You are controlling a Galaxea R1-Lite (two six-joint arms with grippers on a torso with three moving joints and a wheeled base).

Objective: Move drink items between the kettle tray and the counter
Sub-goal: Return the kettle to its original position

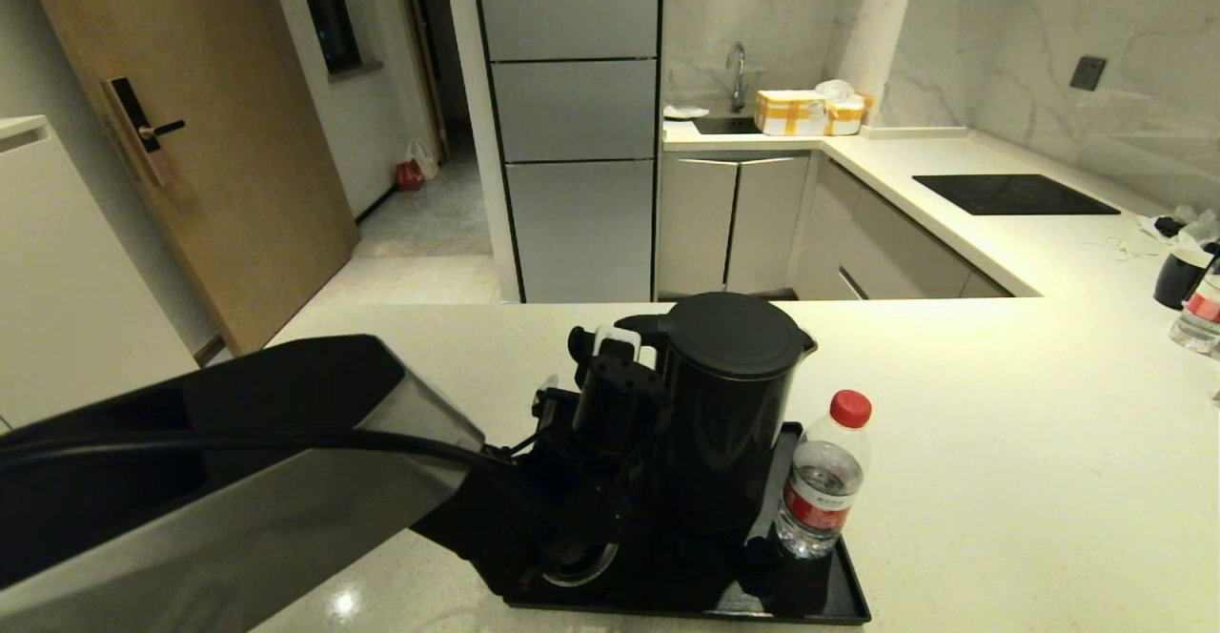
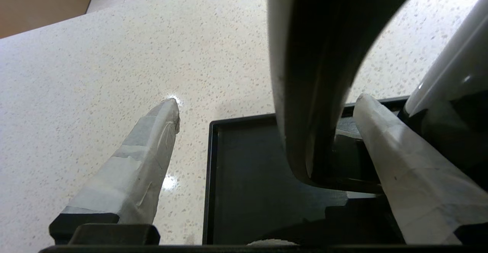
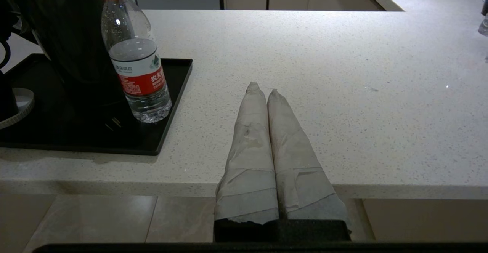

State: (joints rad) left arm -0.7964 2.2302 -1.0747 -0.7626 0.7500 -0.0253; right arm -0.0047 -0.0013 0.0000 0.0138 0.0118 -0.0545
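The glossy black kettle [image 1: 729, 404] stands on the black tray [image 1: 820, 595] near the counter's [image 1: 1001, 442] front edge. My left gripper [image 1: 615, 352] is open at the kettle's left side. In the left wrist view its taped fingers [image 2: 152, 150] straddle the loop handle [image 2: 305, 93] with gaps on both sides. The red-capped clear bottle [image 1: 822, 480] stands upright on the tray's right edge, just right of the kettle. A round base ring [image 1: 572, 561] shows on the tray under my left wrist. My right gripper [image 3: 263, 89] is shut and empty over the counter's front edge, right of the tray [image 3: 167, 104].
At the far right of the counter stand a black cup [image 1: 1180, 277] and a second bottle [image 1: 1201, 314]. A black hob panel [image 1: 1010, 194] lies further back. Yellow boxes [image 1: 791, 111] sit by the sink. The counter's front edge [image 3: 114, 184] drops to the floor.
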